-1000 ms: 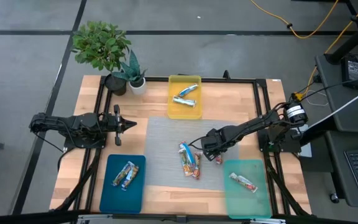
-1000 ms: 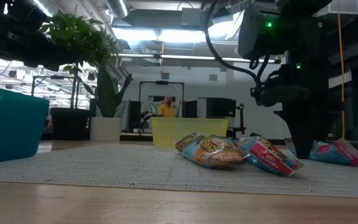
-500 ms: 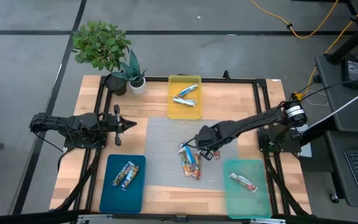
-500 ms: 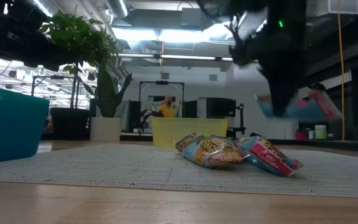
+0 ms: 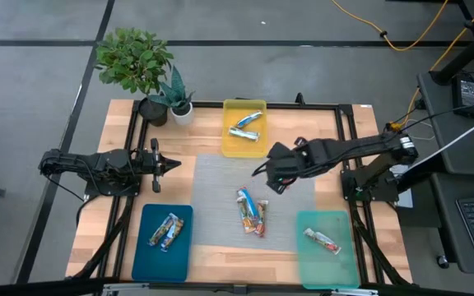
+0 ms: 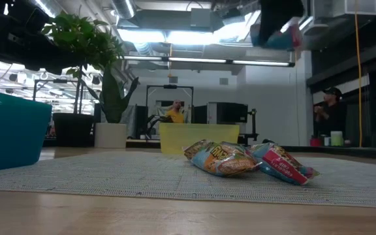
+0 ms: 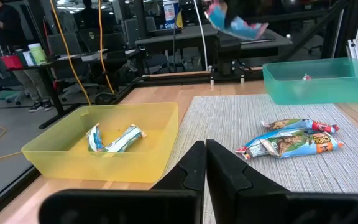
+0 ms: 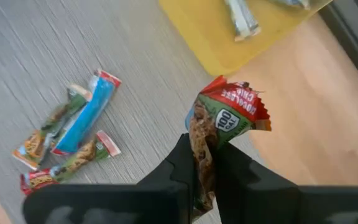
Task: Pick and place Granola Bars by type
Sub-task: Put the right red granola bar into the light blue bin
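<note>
My right gripper hangs high over the grey mat, between the yellow tray and the teal tray, shut on a red-topped granola bar. That bar also shows at the top of the low view. A small heap of bars lies flat on the mat. Two blue-and-white bars lie in the yellow tray, two bars in the blue tray, and one red-and-white bar in the teal tray. My left gripper waits, shut, at the table's left side. My right gripper pinches the granola bar between its two fingers, which hold its lower part. The red end sticks out beyond the fingertips. The bar is lifted clear, well above the mat.
Two potted plants stand at the far left corner. A black frame rails the table's edges. Bare mat lies left of the heap. People stand in the room beyond the table.
My right gripper, shut on the bar, has risen from the mat beside the teal tray and moved toward the far edge, nearer the yellow tray. The bar has gone from lying on the mat to hanging clear, high above it. The heap has stayed put.
</note>
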You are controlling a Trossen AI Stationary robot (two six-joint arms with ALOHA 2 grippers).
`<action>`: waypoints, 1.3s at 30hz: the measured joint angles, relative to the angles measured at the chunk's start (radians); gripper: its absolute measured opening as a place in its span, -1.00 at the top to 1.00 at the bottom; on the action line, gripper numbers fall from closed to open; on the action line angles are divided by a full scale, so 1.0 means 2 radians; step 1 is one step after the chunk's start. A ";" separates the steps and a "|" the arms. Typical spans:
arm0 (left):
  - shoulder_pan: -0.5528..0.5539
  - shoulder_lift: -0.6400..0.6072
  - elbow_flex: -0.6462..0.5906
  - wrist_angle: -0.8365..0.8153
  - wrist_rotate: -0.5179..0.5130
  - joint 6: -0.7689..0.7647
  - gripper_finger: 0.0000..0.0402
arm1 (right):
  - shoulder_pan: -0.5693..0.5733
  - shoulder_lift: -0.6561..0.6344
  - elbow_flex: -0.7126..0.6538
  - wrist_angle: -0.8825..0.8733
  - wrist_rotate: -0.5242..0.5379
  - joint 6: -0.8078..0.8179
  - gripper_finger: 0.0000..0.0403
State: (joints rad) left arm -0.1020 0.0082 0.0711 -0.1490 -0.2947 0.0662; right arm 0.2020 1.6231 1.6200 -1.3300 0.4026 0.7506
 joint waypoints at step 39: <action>0.000 0.000 0.000 0.000 0.000 0.000 0.98 | 0.240 -0.236 -0.004 0.061 -0.079 -0.075 0.81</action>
State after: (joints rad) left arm -0.1017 0.0082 0.0711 -0.1492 -0.2947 0.0662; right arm 0.6817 1.1511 1.6112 -1.2076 0.2449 0.6002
